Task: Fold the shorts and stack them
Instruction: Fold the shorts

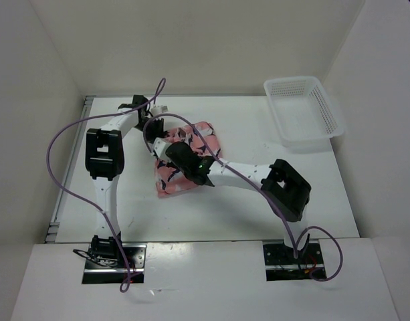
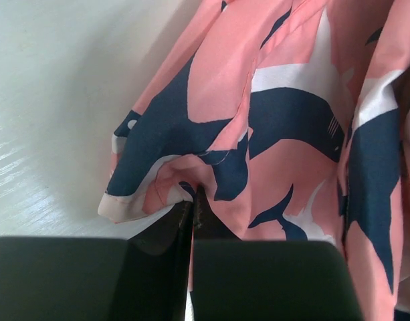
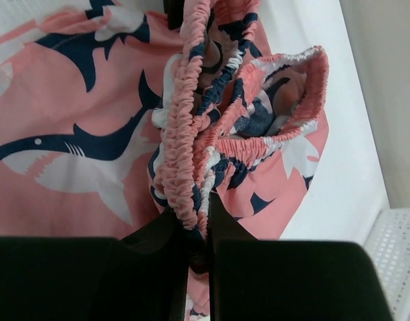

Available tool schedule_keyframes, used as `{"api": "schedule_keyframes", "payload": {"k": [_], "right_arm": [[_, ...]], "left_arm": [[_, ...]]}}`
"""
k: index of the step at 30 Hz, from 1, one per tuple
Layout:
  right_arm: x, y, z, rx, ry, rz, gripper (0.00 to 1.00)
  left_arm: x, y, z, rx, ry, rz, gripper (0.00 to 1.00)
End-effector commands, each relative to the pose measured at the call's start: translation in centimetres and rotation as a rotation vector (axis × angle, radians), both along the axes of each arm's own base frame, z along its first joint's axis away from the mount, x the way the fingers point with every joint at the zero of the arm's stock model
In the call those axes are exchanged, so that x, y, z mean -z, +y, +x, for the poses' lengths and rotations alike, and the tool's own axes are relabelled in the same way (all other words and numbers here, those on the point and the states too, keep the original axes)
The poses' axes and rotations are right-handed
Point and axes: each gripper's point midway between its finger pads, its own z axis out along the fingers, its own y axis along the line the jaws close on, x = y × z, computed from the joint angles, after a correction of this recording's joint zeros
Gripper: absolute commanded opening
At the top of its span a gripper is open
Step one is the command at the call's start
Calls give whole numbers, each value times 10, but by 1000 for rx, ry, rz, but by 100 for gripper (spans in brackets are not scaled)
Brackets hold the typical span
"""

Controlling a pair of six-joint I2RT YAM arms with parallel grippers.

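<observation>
From above, the shorts (image 1: pixel 206 136) lie bunched on the table (image 1: pixel 258 214), a little left of the middle. Their long axis slants from far right to near left. Both arms meet over the cloth's far-left part: the left arm (image 1: pixel 104 155) hooks in from the far edge, and the right arm (image 1: pixel 241 175) reaches across the heap from the right. The two holds look close together, so most of the cloth lies to the right of them and toward the arms' bases — I'd judge any spreading or folding has to pull that way. A white mesh basket (image 1: pixel 301 110) stands well apart in the far right corner.

At the left wrist, the left fingers (image 2: pixel 91 281) are clenched on a puckered bit of the leg near its pale hem, and the cloth runs away from them up and to the right.

At the right wrist, the right fingers (image 3: pixel 91 281) are pinched on the gathered elastic waistband, which stands up in loops just beyond them.

No brand, label or writing can be read — only the shark print.
</observation>
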Motion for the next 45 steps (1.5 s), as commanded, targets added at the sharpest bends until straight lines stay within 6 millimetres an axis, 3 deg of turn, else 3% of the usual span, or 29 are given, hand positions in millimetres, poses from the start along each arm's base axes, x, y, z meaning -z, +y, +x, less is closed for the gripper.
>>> {"api": "schedule_keyframes", "payload": {"k": [1,7,8,11,12,13,15,16,21,24,26,27,28,29,32,34,37,40,45], "right_arm": [[-23,34,-1,-46,-32,74,0],[-11,61,-33,-183,38,63,0],[-3,59,-40,-212,73,31,0],[7,65,-53,-304,139,-4,7],[8,67,-55,-322,144,-4,12],[10,66,-57,-340,149,-19,30],[9,66,-56,-365,129,-46,57],[5,65,-50,-348,100,-52,72],[-45,68,-42,-273,28,90,73],[-98,62,-54,-270,49,240,73],[-101,52,-61,-286,99,285,68],[-113,41,-63,-272,112,328,65],[-104,32,-65,-266,139,327,61],[-104,29,-67,-270,157,342,59],[-92,14,-65,-244,210,352,53],[-75,7,-67,-258,231,312,51],[-51,7,-76,-288,279,283,51],[-33,4,-82,-310,295,265,57],[0,-8,-92,-313,336,221,65]], "left_arm": [[14,-3,-7,15,44,8,0],[13,-2,-4,12,34,17,0],[13,-2,-4,12,34,17,0],[13,-1,-4,10,33,25,0],[13,-1,-4,10,33,25,0],[13,-1,-4,10,33,25,0],[14,1,-3,7,33,36,0],[14,1,-3,7,33,36,0],[11,7,-1,-6,23,45,2],[5,11,1,-15,11,44,18],[-14,16,6,-27,-30,42,35],[-25,13,9,-20,-53,20,39],[-43,17,12,-29,-88,3,44],[-56,20,13,-34,-108,-34,55],[-101,29,20,-48,-212,-73,63],[-122,28,17,-42,-253,-83,65],[-136,25,10,-34,-266,-98,65],[-123,9,-12,-4,-171,-123,65],[-75,-17,-41,48,-1,-112,70]]}}
